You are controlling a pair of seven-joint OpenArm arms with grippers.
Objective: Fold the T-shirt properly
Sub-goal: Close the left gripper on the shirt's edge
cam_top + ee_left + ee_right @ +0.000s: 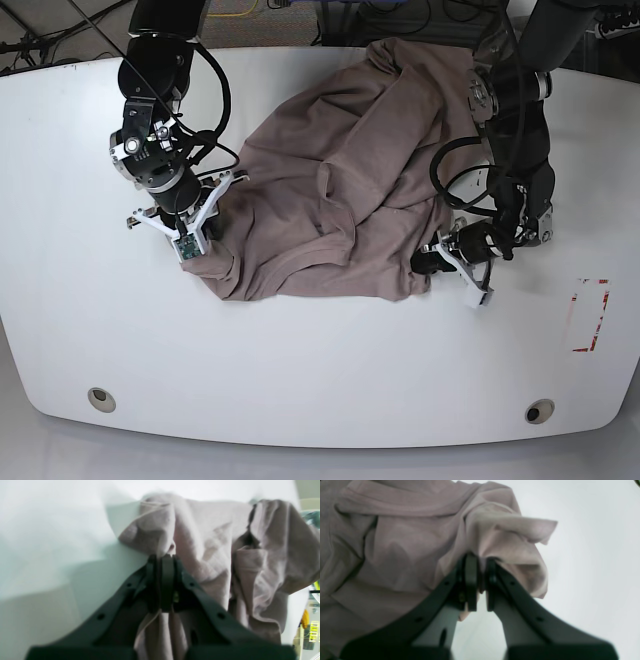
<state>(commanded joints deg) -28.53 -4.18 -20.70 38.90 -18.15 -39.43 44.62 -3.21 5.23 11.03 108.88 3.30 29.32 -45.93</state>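
The T-shirt lies crumpled on the white table, spread from the table's far edge down to its middle, with deep wrinkles and a rolled lower hem. Only the base view shows this full outline; each wrist view shows one bunched corner at close range.

The right gripper sits at the shirt's lower corner on the base view's left side. In the right wrist view, the right gripper has its jaws nearly together, with a thin fold of fabric pinched between the pads. A sliver of cloth hangs below the pads, and a loose flap of the T-shirt sticks out past the fingers over bare table surface. The base view does not show the jaw gap.

The left gripper meets the shirt's lower corner on the opposite side. In the left wrist view, the left gripper is closed tight, with no visible gap. Fabric of the T-shirt enters at the fingertips and emerges below them between the finger arms, so the cloth is clamped. The same view shows a raised fold casting a shadow on the table. Both wrist views are soft in focus.

Black cables loop beside the left arm, over the shirt's edge.
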